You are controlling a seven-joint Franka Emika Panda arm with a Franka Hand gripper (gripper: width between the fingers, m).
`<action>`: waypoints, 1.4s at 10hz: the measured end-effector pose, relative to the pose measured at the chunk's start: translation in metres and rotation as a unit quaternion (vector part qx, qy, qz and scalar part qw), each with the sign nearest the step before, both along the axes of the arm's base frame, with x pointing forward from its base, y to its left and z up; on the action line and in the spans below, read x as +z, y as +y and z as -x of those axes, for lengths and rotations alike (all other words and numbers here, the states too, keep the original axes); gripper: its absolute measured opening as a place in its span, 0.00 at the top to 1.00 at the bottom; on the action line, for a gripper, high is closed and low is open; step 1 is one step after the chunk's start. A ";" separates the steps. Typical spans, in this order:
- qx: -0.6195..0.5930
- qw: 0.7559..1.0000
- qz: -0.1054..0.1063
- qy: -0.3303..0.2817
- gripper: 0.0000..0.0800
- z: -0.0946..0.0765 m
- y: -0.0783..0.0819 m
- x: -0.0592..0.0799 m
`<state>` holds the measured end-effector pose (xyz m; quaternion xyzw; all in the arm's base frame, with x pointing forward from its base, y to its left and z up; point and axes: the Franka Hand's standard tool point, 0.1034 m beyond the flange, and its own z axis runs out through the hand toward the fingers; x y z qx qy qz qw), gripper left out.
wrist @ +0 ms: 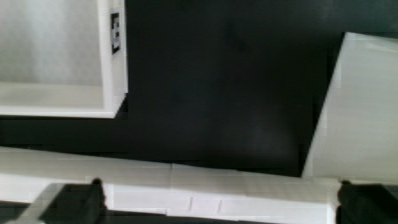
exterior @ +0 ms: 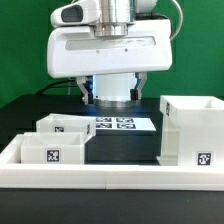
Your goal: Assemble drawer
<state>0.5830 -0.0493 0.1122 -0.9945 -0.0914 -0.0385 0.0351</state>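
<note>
Wrist view: end effector (wrist: 217,200) spread wide (gripping nothing) over the black table (wrist: 222,90), near a white plastic box (wrist: 54,97).

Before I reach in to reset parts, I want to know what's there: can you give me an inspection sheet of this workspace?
Surface: black table.
Job's things: rear small box and front small box at the exterior view's left; larger white case at its right.
Clutter: nothing seen.
End effector: open, holding nothing.
Cables: possibly one thin loop beside the arm.
Surroundings: green backdrop, marker board, white front rail.
</note>
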 end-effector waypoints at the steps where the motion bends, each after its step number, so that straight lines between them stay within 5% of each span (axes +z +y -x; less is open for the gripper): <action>1: 0.009 1.000 0.006 -0.004 0.19 0.005 -0.011 -0.009; 6: 0.024 0.999 0.023 -0.006 0.19 0.026 -0.048 -0.054; 11: 0.024 0.999 0.023 -0.005 0.19 0.027 -0.048 -0.056; 14: 0.024 0.999 0.032 -0.006 0.19 0.034 -0.050 -0.084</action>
